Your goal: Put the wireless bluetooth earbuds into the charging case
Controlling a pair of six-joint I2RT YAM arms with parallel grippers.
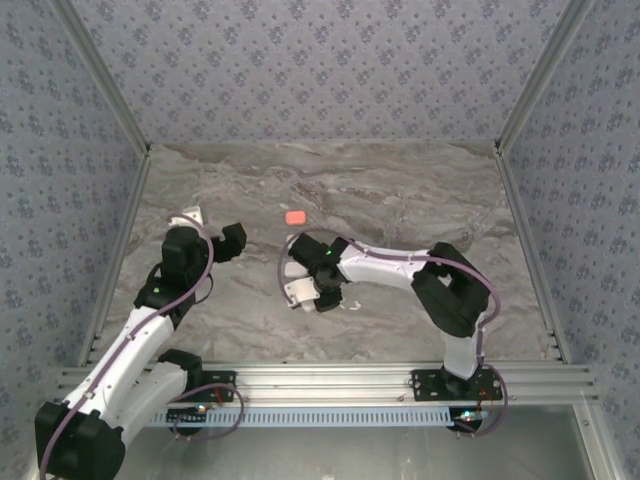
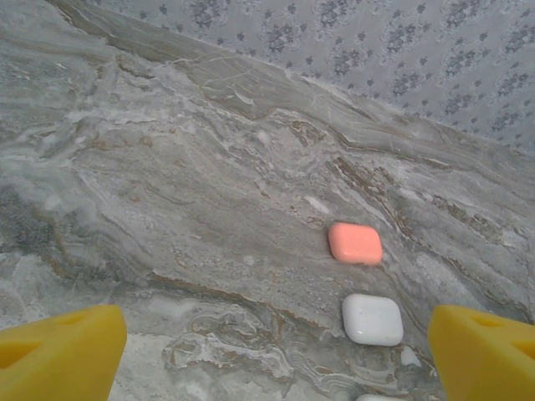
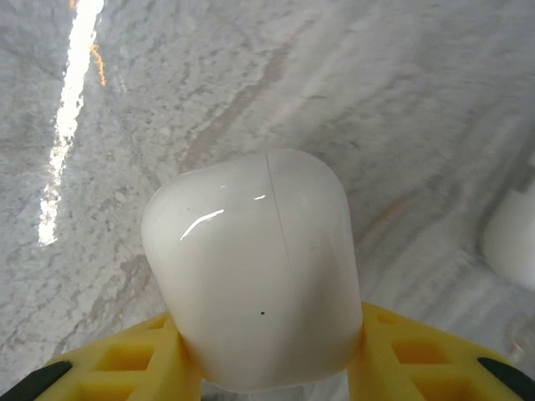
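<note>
My right gripper (image 3: pixel 267 342) is shut on a glossy white charging case (image 3: pixel 255 267), its yellow fingers (image 3: pixel 125 368) pressed against both sides of the case's lower part. From above, the same gripper (image 1: pixel 308 288) sits mid-table with the white case (image 1: pixel 297 294) at its tip. Tiny white bits (image 1: pixel 351 304) that look like earbuds lie just to its right, too small to be sure. My left gripper (image 2: pixel 277 334) stands open and holds nothing, off to the left (image 1: pixel 236 240).
A coral-red case (image 2: pixel 355 243) lies shut on the marble table, at the centre seen from above (image 1: pixel 295 217). A shut white case (image 2: pixel 372 319) lies just in front of it. Another white object (image 3: pixel 512 238) shows at the right edge.
</note>
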